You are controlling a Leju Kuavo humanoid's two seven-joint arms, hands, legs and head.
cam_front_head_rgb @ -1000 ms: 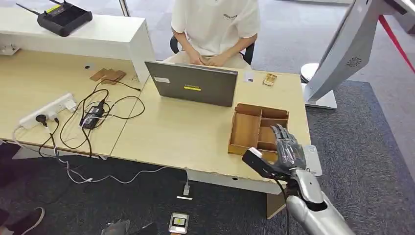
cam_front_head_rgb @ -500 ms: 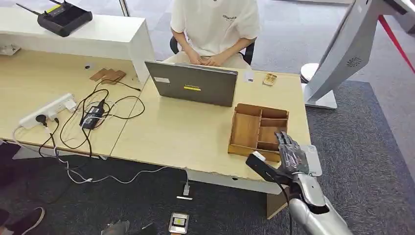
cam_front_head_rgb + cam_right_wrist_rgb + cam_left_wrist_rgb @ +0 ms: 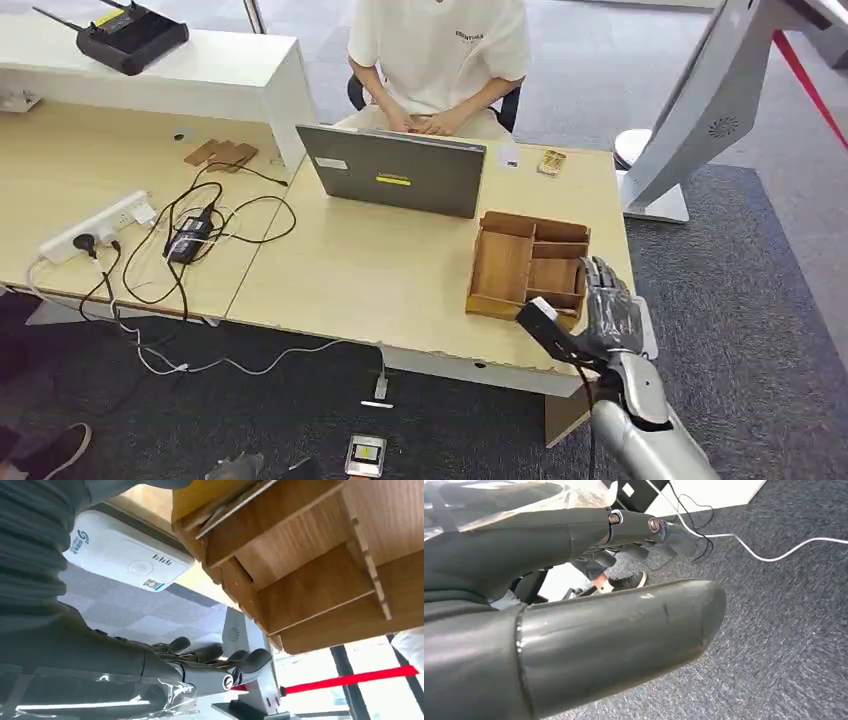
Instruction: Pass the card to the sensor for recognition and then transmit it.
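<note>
At the lower right of the head view, the right hand [image 3: 606, 312], fingers spread and holding nothing, hovers above the white card sensor [image 3: 640, 325] beside the wooden tray [image 3: 528, 262], whose end compartment holds the card [image 3: 235, 502]; the left hand [image 3: 574, 600] hangs over carpet, fingers apart.

Just left of the right hand [image 3: 606, 312], the compartment tray [image 3: 527, 262] is bare brown wood with a matt, sawn-edged finish. Beneath it the desk [image 3: 380, 270] is a pale, smooth wood-look top. The hand's dark fingers [image 3: 240, 661] look like glossy plastic. Beside them, the white card reader [image 3: 127, 560] is smooth plastic.
</note>
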